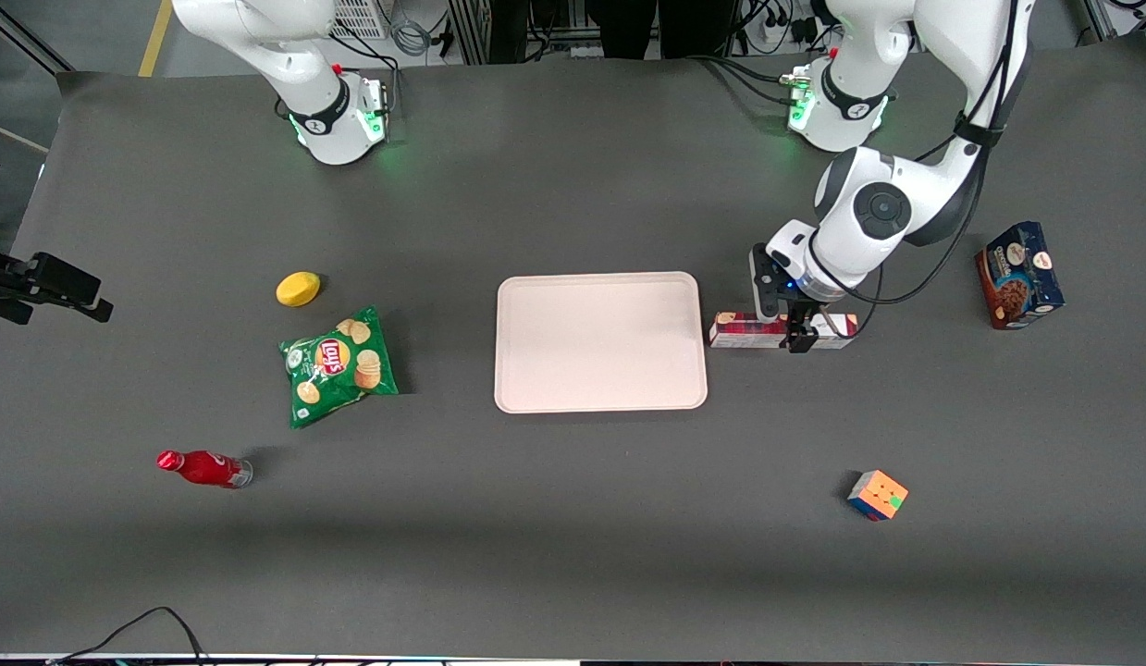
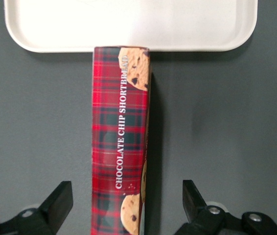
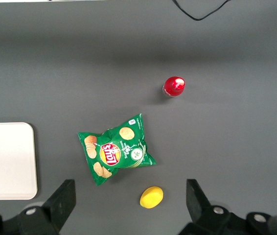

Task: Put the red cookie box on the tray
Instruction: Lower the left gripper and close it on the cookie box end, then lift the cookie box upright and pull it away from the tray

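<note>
The red cookie box (image 1: 746,330) (image 2: 119,132), a long plaid carton, lies flat on the dark table. One end is close to the rim of the pale tray (image 1: 598,342) (image 2: 128,27), on the tray's working-arm side. My gripper (image 1: 794,324) (image 2: 127,199) is low over the box's middle and is open. Its fingers (image 2: 59,199) straddle the carton with a gap on each side, touching nothing. The tray holds nothing.
A blue-and-brown cookie box (image 1: 1018,275) stands toward the working arm's end of the table. A colour cube (image 1: 877,495) lies nearer the front camera. Toward the parked arm's end are a green chip bag (image 1: 337,365), a yellow lemon (image 1: 297,289) and a red bottle (image 1: 203,468).
</note>
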`<action>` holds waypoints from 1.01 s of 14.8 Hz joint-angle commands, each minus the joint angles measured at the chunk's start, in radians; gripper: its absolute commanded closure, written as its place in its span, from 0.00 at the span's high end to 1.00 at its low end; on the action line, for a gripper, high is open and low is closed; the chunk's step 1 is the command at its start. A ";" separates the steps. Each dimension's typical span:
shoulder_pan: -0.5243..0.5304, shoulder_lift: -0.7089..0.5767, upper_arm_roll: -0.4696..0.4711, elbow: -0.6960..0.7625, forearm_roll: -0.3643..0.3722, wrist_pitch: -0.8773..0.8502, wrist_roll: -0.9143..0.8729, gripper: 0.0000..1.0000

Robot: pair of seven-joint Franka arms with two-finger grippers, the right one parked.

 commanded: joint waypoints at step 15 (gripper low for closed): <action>0.020 0.078 0.008 0.015 0.040 0.053 -0.006 0.01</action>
